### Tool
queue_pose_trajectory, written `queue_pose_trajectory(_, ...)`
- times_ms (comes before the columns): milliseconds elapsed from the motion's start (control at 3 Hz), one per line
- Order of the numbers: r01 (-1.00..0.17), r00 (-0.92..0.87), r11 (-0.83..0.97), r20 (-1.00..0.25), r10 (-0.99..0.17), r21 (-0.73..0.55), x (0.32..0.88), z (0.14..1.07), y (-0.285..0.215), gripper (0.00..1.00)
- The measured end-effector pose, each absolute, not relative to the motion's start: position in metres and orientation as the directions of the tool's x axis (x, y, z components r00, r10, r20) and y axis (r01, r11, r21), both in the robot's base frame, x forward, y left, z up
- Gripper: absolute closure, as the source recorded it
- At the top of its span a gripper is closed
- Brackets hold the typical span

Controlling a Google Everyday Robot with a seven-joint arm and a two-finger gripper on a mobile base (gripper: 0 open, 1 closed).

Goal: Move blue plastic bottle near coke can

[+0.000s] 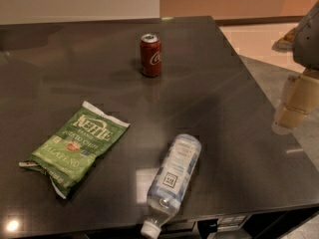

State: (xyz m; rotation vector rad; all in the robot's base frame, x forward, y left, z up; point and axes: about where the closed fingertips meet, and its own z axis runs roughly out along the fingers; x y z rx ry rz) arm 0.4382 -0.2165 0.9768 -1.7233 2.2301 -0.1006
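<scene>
1. Nearest the camera, a blue plastic bottle (174, 176) lies on its side near the front edge of a desk (239, 83). Its white cap (149, 229) points toward the viewer and slightly left, reaching to about that front edge.
2. The bottle is clear, with a pale blue-and-white label. A small dark square logo sits on the label, and its lettering cannot be read.
3. The desk is dark, smooth and glossy. It shows soft reflections and a bright spot of light at the front left corner.
4. A coke can (150, 55) stands upright toward the back of the desk, slightly left of the bottle's line and well apart from it. It is red with white Coca-Cola script and a silver top.
5. A green chip bag (75, 146) lies flat on the left, well apart from the can and near the bottle without touching it. It reads "Kettle Brand", "Potato Chips" and "Jalapeño".
6. Bare desk stretches between the bottle and the can, and also to the right of both.
7. The right edge of the desk runs diagonally from the back toward the front right corner. Beyond it lies pale floor (259, 41).
8. Behind the desk, the wall (79, 1) is pale on the left and orange-tan on the right.
9. The tool (291, 111), cream-coloured below a grey part of the arm, hangs at the far right of the view, over the right edge of the desk. It is well apart from the bottle and holds nothing visible. Its fingers are apart.
</scene>
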Motion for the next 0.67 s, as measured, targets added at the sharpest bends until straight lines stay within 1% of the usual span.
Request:
queue_pose_trajectory(333, -0.93, -0.221, 0.27, -0.207, -0.953, -0.248, 0.438, 0.977, -0.216, 0.0)
queue_pose_trajectory(667, -0.955, -0.147, 0.201, -0.238, -0.96, -0.22, 0.441, 0.977, -0.197, 0.0)
